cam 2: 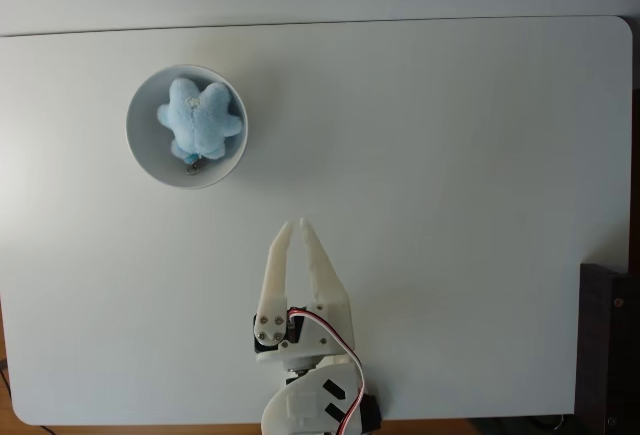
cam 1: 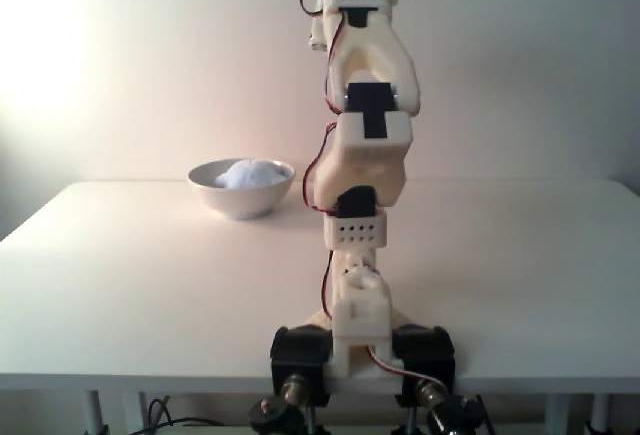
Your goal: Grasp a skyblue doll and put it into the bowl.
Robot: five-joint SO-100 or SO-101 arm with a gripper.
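From my seat I see the skyblue doll (cam 2: 200,122) lying inside the bowl (cam 2: 145,150), looking like a lumpy little star from the top fixed view. Its arms stick out all around, so I cannot pick one long side, but a small metal clasp (cam 2: 191,163) hangs off its lower edge and points down toward the near side of the table (cam 2: 470,155). In the fixed view from the front, the doll (cam 1: 250,174) is a soft pale lump that peeks up just over the rim of the bowl (cam 1: 240,200). The bowl is white and round and it sits on the far left part of the table in both fixed views. My arm (cam 1: 365,155) is folded up tall in the front view, standing on its base at the near edge of the table, with red wires looping along it. From the top, the gripper (cam 2: 294,225) points away from me, toward the far side, and its tips are below and to the right of the bowl, near it but apart. The two white fingers (cam 2: 325,270) meet almost at the tips with only a thin gap, and nothing is between them.
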